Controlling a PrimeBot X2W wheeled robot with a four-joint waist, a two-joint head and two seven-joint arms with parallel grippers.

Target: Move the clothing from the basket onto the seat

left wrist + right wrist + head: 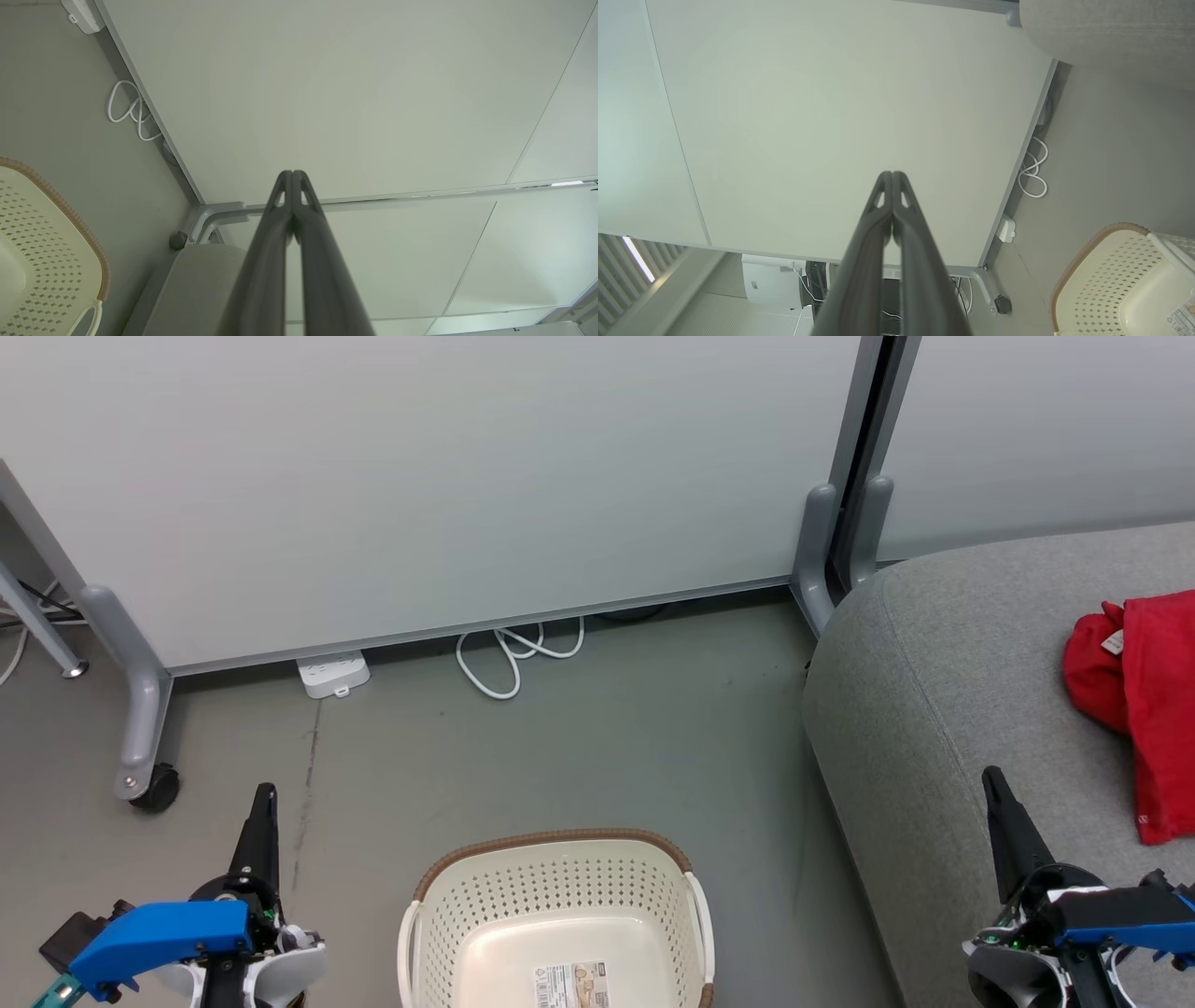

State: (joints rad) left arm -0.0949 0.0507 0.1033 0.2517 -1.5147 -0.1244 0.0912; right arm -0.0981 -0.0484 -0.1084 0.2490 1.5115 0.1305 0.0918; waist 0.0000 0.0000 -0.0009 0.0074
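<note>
The cream-white perforated basket (558, 915) with a brown rim stands on the floor at the bottom centre; its inside holds no clothing, just a label on the bottom. Red clothing (1144, 700) lies on the grey seat (962, 691) at the right edge. My left gripper (264, 795) is shut and empty at the lower left, left of the basket. Above the seat's front part, my right gripper (991, 777) is also shut and empty. The basket rim (60, 205) and the seat's corner (196, 280) show in the left wrist view, the basket (1115, 280) also in the right wrist view.
A pale partition wall (420, 476) on grey legs with a caster (154, 789) runs across the back. A white power strip (332, 674) and a looped white cable (513, 658) lie on the grey floor at its foot.
</note>
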